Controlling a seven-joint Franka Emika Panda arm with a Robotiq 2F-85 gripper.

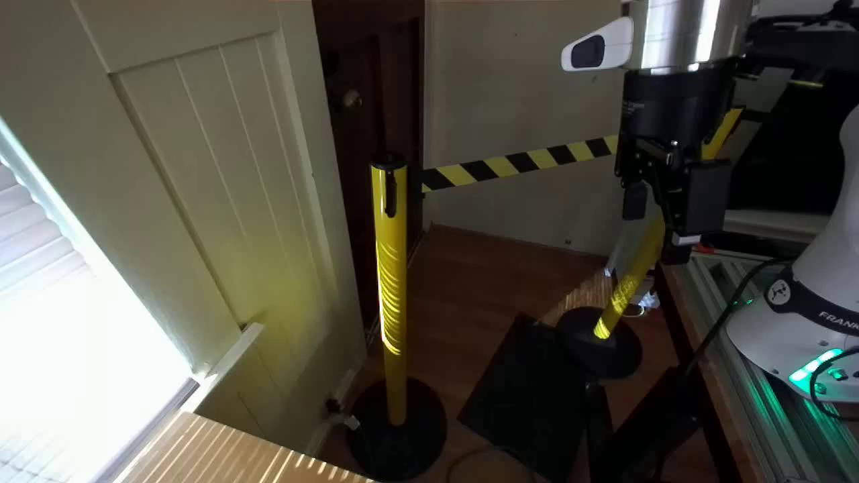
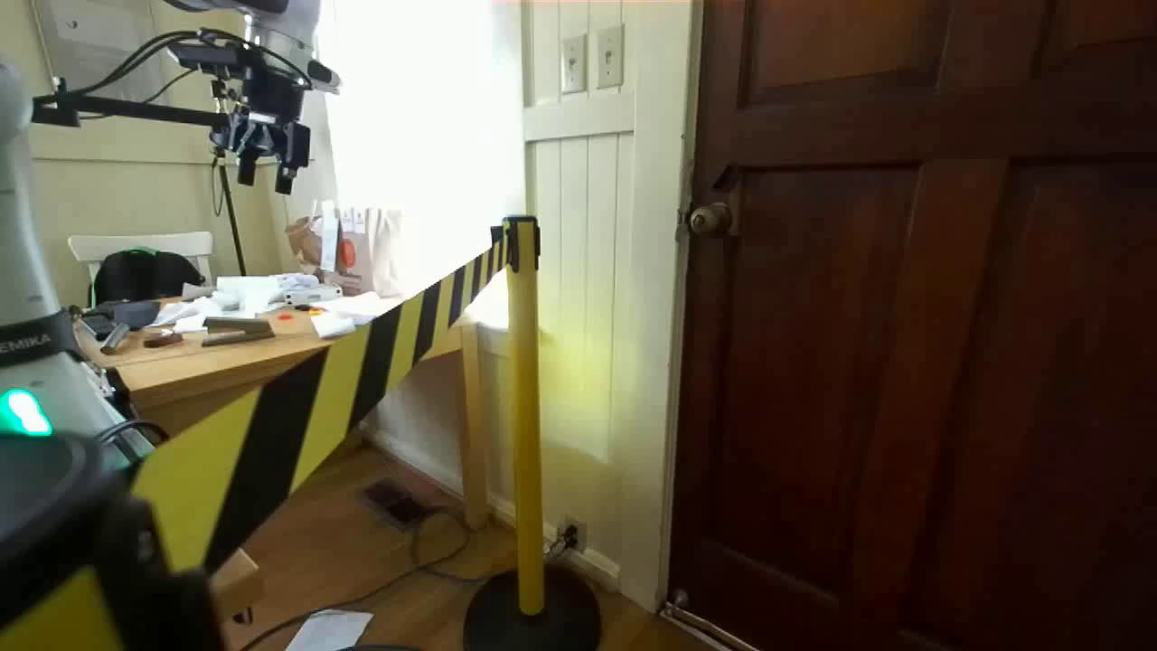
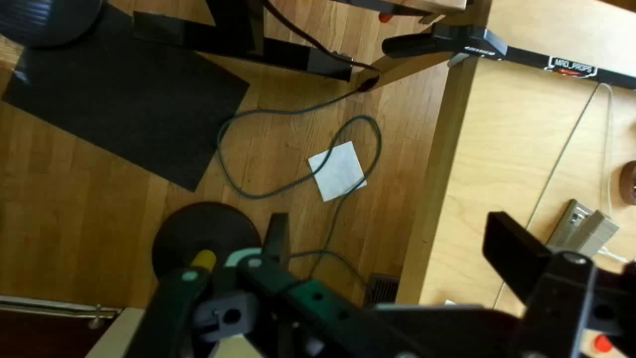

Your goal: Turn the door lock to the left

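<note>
1. Closest of all, at the bottom of the wrist view, is the gripper (image 3: 395, 238), its two black fingers (image 3: 512, 248) spread wide, with wooden floor (image 3: 367, 223) and table (image 3: 462, 223) showing between them.
2. Round and dull brass in tone, the door knob (image 2: 711, 219) sits at the left edge of the dark wooden door (image 2: 859, 362) in an exterior view; how any lock on it is turned is too small to make out.
3. Just beside that edge runs the pale door frame (image 2: 658, 316), then a panelled wall (image 2: 578, 226) with two light switches (image 2: 610, 56) set higher than the knob.
4. Near the frame, a yellow post (image 2: 527, 389) stands upright on a round black base (image 2: 493, 619); a yellow-and-black striped belt (image 2: 352, 366) stretches from its head.
5. Well apart from the knob, the gripper hangs fingers-down from the arm (image 1: 684, 40) in both exterior views; in an exterior view the belt passes behind it.
6. Papers (image 2: 244, 294) and a pale bag (image 2: 380, 258) are on the table, with a white chair (image 2: 136, 244) behind.
7. On the floor, in the wrist view, lie a black mat (image 3: 114, 114) and a dark cable (image 3: 298, 112) looped across a white sheet (image 3: 344, 168).
</note>
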